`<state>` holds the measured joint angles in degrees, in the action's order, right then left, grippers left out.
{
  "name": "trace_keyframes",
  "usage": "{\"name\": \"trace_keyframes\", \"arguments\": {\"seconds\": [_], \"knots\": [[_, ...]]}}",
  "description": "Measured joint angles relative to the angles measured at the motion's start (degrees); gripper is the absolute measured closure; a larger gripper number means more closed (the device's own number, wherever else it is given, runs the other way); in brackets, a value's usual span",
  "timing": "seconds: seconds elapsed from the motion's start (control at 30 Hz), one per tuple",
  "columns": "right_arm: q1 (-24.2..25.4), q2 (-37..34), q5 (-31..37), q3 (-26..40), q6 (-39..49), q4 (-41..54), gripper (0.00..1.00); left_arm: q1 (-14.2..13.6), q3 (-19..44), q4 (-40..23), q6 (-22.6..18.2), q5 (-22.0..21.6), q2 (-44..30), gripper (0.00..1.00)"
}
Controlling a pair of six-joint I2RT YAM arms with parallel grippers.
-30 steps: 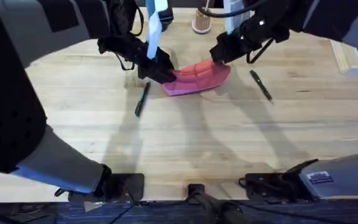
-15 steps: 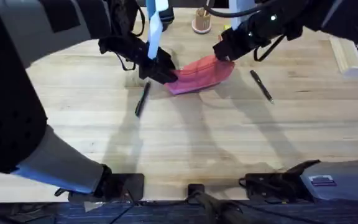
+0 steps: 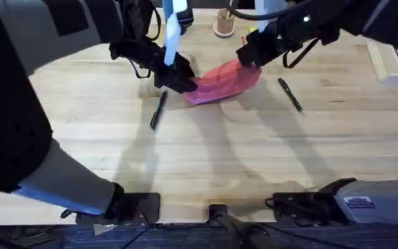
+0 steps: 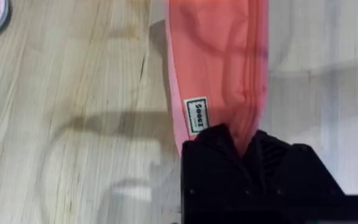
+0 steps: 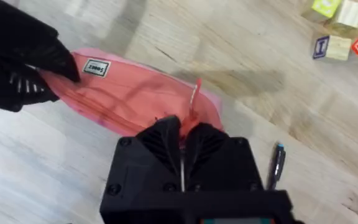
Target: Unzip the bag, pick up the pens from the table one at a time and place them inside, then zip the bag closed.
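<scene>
Two robot arms are stretching the pink bag [image 3: 221,81] between them above the far middle of the table [image 3: 206,152]: the left gripper [image 3: 185,81] is clenching one end, the right gripper [image 3: 249,57] is pinching the reddish pull [image 5: 194,99] at the other. Two pens are lying on the wood, one [image 3: 158,111] near each [image 3: 290,95] end.

One pink bag [image 3: 221,81] is held above one table and two black pens [image 3: 158,111] are lying on it; three lettered blocks [image 5: 339,28] are sitting nearby.
</scene>
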<state>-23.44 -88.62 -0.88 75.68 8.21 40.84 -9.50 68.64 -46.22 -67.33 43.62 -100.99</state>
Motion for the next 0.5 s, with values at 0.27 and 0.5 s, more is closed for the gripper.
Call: {"name": "trace_keyframes", "arguments": {"seconds": [0.27,0.5], "knots": [[-3.99,0.31,0.61,0.02,0.22,-0.05,0.969,0.48,0.00,-0.67,0.00,-2.43,0.00,0.959],[-7.44,0.98,1.35,0.46,0.06,-0.16,0.970,0.48,0.00,-0.74,0.00,-3.90,0.00,0.959]]}}
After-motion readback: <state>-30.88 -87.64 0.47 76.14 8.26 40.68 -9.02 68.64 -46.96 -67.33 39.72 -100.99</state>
